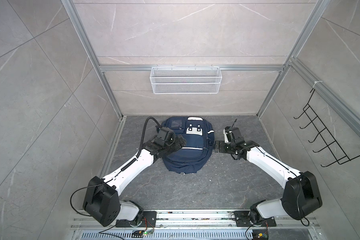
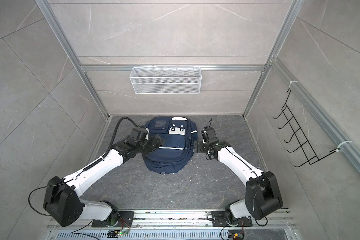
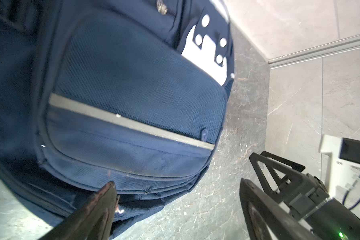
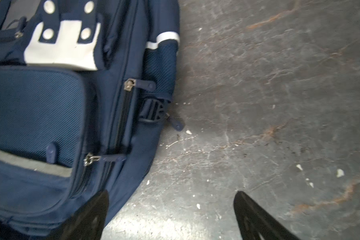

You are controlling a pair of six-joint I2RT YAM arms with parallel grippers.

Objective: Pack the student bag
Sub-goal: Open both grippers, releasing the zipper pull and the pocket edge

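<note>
Snagging is the main hazard here. The student bag (image 1: 187,145) lies flat on the dark worktop (image 1: 195,187) at the centre of both top views, close under the back wall, with its front pocket and silver stripe (image 3: 133,122) facing up. The left tool (image 1: 180,140) hangs over the bag's left half, jaws spread wide with nothing between them. In the left wrist view one finger (image 3: 101,207) hangs above the fabric at the lower left of the frame. The right tool (image 1: 217,146) stands just beside the bag's right edge, also wide and empty. One of its fingers (image 4: 92,212) overlaps the bag's rim at the lower left of the right wrist view. Loose zip pulls (image 4: 149,85) lie not far from it. A careless sideways move could, I judge, hook a pull or a fold of cloth and drag the bag or tug a zip open. The left arm's black cable (image 1: 144,133) curls beside the bag's upper left corner and might catch there too.
</note>
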